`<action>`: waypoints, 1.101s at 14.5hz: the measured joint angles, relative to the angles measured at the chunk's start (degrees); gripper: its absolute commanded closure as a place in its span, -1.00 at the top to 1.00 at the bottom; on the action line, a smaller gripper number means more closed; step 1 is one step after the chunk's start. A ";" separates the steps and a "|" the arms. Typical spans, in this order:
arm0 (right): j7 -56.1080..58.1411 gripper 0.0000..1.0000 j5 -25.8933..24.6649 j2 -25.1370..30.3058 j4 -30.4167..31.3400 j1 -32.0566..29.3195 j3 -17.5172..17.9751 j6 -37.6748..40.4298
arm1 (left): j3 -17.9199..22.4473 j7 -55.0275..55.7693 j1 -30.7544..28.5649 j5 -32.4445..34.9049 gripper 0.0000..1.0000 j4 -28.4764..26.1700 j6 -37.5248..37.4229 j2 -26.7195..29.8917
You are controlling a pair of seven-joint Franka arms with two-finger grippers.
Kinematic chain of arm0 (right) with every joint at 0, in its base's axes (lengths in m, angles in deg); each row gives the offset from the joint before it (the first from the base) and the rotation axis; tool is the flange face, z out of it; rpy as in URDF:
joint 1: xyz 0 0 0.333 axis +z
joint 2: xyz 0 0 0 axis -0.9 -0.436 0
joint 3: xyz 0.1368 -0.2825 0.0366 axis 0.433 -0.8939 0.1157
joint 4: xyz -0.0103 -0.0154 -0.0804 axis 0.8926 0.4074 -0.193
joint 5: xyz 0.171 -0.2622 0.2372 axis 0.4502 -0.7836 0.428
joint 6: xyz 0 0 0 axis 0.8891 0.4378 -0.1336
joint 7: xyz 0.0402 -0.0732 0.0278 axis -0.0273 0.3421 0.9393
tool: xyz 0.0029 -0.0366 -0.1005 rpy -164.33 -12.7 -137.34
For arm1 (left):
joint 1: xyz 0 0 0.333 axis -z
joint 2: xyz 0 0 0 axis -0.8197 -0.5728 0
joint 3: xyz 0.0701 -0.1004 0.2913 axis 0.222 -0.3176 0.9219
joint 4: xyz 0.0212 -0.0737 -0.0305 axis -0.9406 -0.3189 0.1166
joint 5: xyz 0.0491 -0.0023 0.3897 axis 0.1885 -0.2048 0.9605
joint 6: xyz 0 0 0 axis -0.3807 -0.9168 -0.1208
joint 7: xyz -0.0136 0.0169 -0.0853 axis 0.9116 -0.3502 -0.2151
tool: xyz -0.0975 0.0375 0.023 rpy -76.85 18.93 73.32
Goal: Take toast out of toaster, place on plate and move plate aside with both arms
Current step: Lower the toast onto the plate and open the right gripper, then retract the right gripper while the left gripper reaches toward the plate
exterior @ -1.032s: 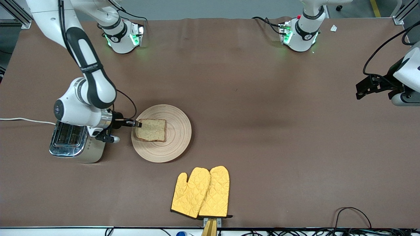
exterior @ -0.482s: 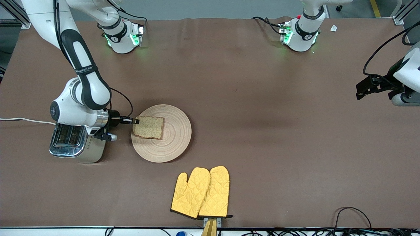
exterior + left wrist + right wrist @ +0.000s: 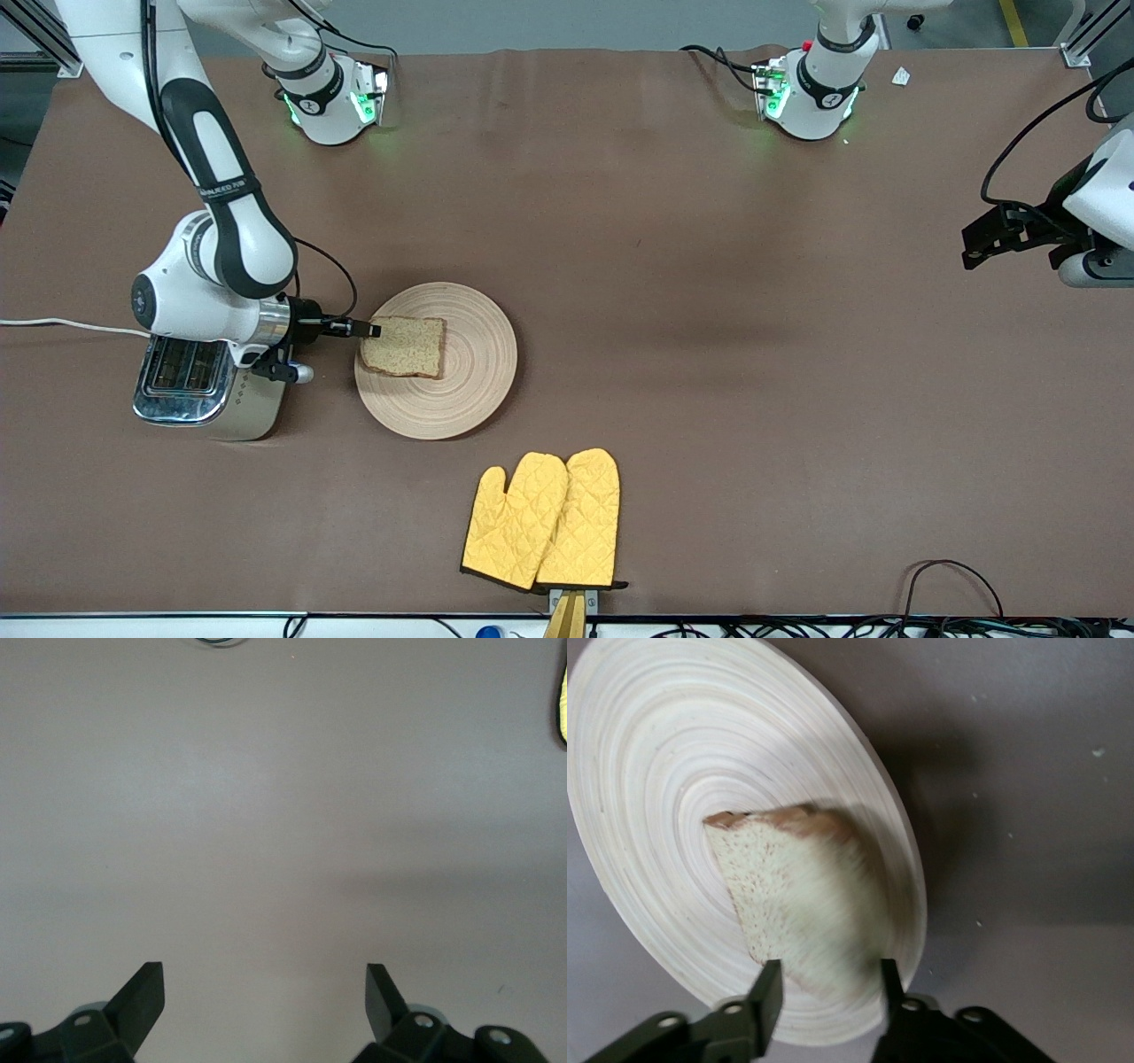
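Wooden plate (image 3: 469, 390) unmoved; toast (image 3: 405, 346) now lies flatter on it, toward toaster (image 3: 190, 379). Right gripper (image 3: 374, 331) at toast edge, fingers (image 3: 769, 997) now parted, slice between. Left gripper (image 3: 264, 992) spread wide, waiting over bare table (image 3: 709, 354).

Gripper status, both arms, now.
Left gripper: open, empty, waiting over bare table.
Right gripper: open at the plate rim, fingers either side of the toast.
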 measured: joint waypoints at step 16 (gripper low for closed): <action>-3.94 1.00 -35.86 18.63 -17.92 -5.19 -1.39 24.83 | -1.98 -0.02 1.86 -22.41 1.00 -3.32 1.37 -10.94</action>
